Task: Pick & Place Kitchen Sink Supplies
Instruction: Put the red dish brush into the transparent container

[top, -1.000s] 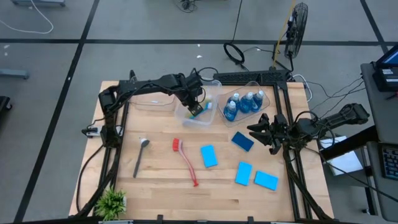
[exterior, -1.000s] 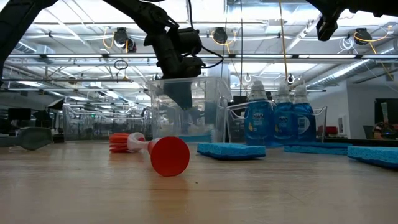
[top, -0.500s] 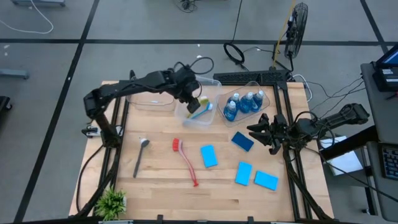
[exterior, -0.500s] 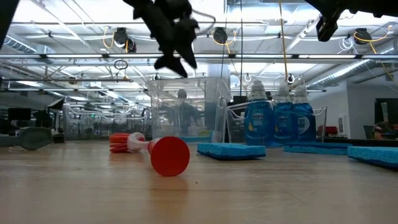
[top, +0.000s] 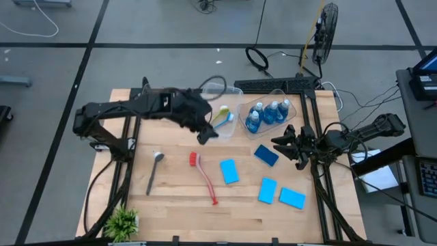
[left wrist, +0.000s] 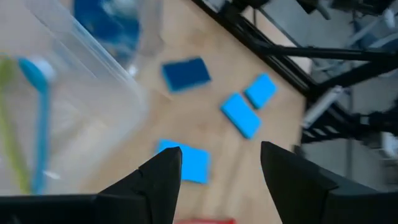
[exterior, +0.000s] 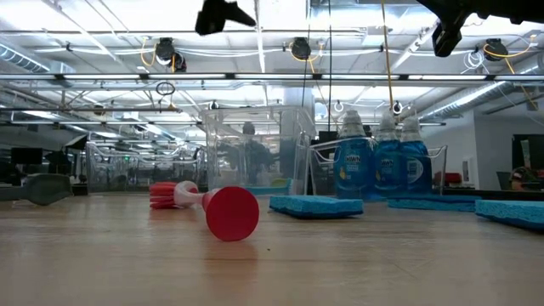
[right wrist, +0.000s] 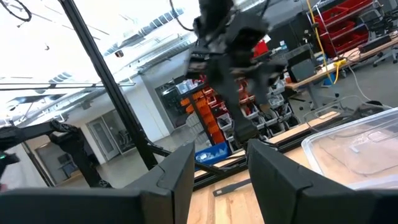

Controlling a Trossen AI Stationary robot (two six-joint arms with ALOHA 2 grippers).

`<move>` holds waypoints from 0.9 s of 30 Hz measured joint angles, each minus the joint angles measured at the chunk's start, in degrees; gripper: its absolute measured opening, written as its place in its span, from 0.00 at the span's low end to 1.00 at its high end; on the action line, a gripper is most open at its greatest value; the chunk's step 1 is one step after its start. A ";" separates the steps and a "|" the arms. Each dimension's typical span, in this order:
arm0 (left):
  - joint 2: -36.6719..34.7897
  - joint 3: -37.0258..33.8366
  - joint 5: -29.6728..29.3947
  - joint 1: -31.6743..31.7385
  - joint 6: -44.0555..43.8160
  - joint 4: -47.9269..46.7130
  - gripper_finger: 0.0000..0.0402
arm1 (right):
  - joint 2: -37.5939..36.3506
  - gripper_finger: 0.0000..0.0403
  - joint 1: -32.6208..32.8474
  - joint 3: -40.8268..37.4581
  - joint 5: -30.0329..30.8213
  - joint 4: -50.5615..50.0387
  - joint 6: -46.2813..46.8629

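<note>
From above, the left gripper hangs at the front edge of the middle clear plastic bin, fingers apart and empty. The yellow long-handled brush and blue brush lie in that bin. At its 3 o'clock a second clear bin holds four small clear bottles of blue liquid. At 6 o'clock on the wooden table lie the red slim brush and grey brush; four flat blue sponges lie at 5 o'clock. The right gripper waits beside the darkest sponge.

At table height, the red brush's end faces the camera.

The left wrist view shows its fingers parted over the sponges.

The right wrist view shows its fingers parted, empty.
</note>
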 joint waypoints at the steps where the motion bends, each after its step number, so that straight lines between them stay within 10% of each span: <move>1: 0.02 0.00 -0.04 -1.33 -2.45 0.00 0.55 | -0.02 0.33 0.00 0.00 -0.02 0.00 0.06; 27: 10.51 -2.21 -13.40 -17.12 -43.74 -11.92 0.57 | 0.08 0.33 0.00 0.02 -0.22 0.03 0.42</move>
